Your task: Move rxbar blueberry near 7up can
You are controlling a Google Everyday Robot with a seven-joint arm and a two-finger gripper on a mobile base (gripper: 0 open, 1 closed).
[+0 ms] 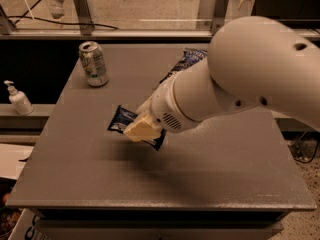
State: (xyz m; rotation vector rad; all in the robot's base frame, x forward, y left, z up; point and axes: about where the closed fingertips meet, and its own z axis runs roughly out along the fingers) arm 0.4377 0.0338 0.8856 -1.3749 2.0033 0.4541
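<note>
The rxbar blueberry (120, 119) is a small dark navy wrapper, held lifted above the grey table (80, 174) near its middle left. My gripper (142, 129) is shut on it, its pale fingers (137, 131) clamped over the bar's middle, so only the bar's two ends show. The 7up can (93, 64) stands upright at the table's far left, up and to the left of the bar and well apart from it. My large white arm (240, 79) reaches in from the right.
A dark-blue chip bag (189, 59) lies at the table's far middle, partly hidden behind my arm. A white pump bottle (19, 99) stands on a ledge left of the table. A railing and glass run behind the table.
</note>
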